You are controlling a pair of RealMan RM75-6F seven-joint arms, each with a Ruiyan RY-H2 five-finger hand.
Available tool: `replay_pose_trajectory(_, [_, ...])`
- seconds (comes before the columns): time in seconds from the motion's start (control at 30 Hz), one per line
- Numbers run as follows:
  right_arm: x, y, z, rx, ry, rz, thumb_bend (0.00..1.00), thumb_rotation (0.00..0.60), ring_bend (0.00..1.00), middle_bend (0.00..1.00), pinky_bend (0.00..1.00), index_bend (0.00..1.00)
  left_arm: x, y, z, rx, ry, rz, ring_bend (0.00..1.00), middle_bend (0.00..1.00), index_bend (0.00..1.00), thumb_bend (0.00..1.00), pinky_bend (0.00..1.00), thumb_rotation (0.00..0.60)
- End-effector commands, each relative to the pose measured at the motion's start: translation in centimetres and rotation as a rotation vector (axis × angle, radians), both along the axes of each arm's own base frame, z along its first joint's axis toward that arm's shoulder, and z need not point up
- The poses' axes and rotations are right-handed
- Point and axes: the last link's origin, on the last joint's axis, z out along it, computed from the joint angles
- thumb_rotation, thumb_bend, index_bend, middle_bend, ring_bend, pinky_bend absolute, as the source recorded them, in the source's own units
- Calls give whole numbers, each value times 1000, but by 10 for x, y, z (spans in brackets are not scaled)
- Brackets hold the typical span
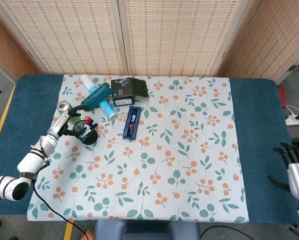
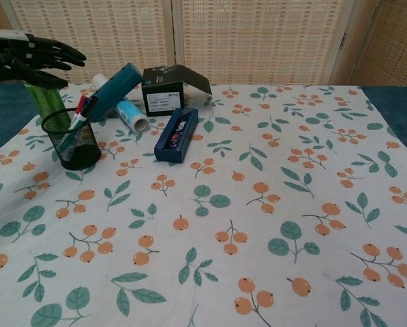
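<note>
A black mesh pen cup (image 2: 70, 141) stands at the left of the floral cloth and holds several pens leaning inside it. My left hand (image 2: 27, 57) hovers just above and behind the cup, fingers spread and holding nothing. In the head view the same left hand (image 1: 71, 120) sits at the cup's (image 1: 87, 134) left rim. My right hand (image 1: 295, 169) lies off the cloth at the table's far right edge, fingers apart and empty.
A green can (image 2: 41, 97) stands behind the cup. Near it lie a teal tool (image 2: 118, 87), a white and blue tube (image 2: 127, 112), an open black box (image 2: 168, 92) and a blue pen case (image 2: 176, 135). The floral cloth (image 1: 189, 165) covers the blue table (image 1: 257, 125).
</note>
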Motion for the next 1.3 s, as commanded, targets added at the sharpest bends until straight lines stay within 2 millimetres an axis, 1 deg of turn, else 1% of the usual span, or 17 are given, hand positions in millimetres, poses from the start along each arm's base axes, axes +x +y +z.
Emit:
replay_pose_trajectory(0.03, [0,0,-1,4,-2,0,43,600,142,130,203,252,2,-7,9,58,52,-46,19,104,236,344,145,600])
replay_pose_trajectory(0.07, [0,0,-1,6,-3,0,44,600,142,130,203,252,2,-11,14,94,95,-70,20,112,236,344,148,600])
replay_pose_trajectory(0.17, [-1,0,0,5,-9,1,43,600,142,131,203,252,2,-37,31,280,308,-160,38,144,237,345,172,600])
replay_pose_trajectory(0.2, [-1,0,0,5,-11,2,43,600,142,130,203,252,2,-52,36,361,402,-179,45,151,241,345,182,600])
replay_pose_trajectory(0.27, [-1,0,-1,10,-15,2,43,600,142,130,203,252,2,-77,42,469,539,-200,55,162,249,345,194,600])
replay_pose_trajectory(0.3, [-1,0,-1,12,-18,3,43,600,142,130,203,251,-1,-95,44,524,622,-204,57,164,252,344,196,600])
replay_pose_trajectory(0.4, [0,-1,-2,20,-26,7,43,600,142,130,203,249,-13,-130,47,607,781,-215,68,162,254,340,197,600])
replay_pose_trajectory(0.5, [0,-1,-3,22,-27,9,43,600,142,130,203,247,-16,-138,48,622,808,-215,72,147,254,339,198,600])
replay_pose_trajectory(0.57, [1,-1,-4,30,-30,14,43,600,142,130,203,243,-29,-157,48,640,867,-201,74,118,248,339,197,600])
replay_pose_trajectory(0.6, [2,-1,-6,36,-34,21,43,600,142,130,203,242,-53,-178,47,599,920,-146,74,106,243,339,194,600])
replay_pose_trajectory(0.63, [2,-1,-5,35,-36,22,43,600,142,131,203,242,-63,-185,48,587,927,-125,74,105,240,339,190,600])
replay_pose_trajectory(0.7, [3,0,-5,35,-37,23,44,600,142,130,203,242,-82,-194,48,556,931,-85,74,106,236,339,186,600])
replay_pose_trajectory(0.8, [3,0,-6,41,-36,21,43,600,143,130,203,242,-103,-202,48,519,938,-34,71,105,225,339,176,600])
replay_pose_trajectory(0.93, [4,-1,-8,48,-34,22,44,600,142,130,203,242,-121,-209,46,493,935,4,66,101,211,340,167,600])
replay_pose_trajectory(1.07, [4,-1,-8,48,-30,21,44,600,142,130,203,242,-124,-208,45,508,936,10,66,98,211,340,167,600])
replay_pose_trajectory(1.3, [4,0,-7,45,-28,22,43,600,142,130,203,242,-114,-199,39,529,894,4,66,92,211,340,167,600])
